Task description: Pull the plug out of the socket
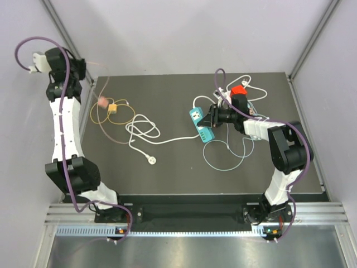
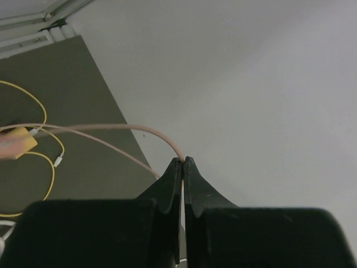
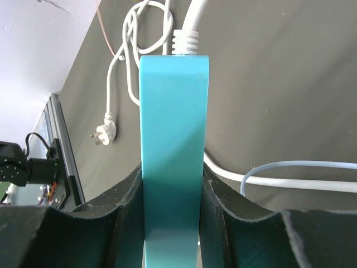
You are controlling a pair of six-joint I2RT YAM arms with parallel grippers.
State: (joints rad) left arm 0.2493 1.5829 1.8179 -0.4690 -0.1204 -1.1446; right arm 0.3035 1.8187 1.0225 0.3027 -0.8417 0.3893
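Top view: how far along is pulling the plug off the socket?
Looks done: the pink cable runs free across the table, joined to no strip I can see. In hand: left gripper pinches that cable; right gripper clamps the teal power strip. Remaining: probably only letting go.

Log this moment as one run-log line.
left gripper: shut on thin pink cable | right gripper: shut on teal plastic power strip | white cord's plug: lying unplugged on dark table
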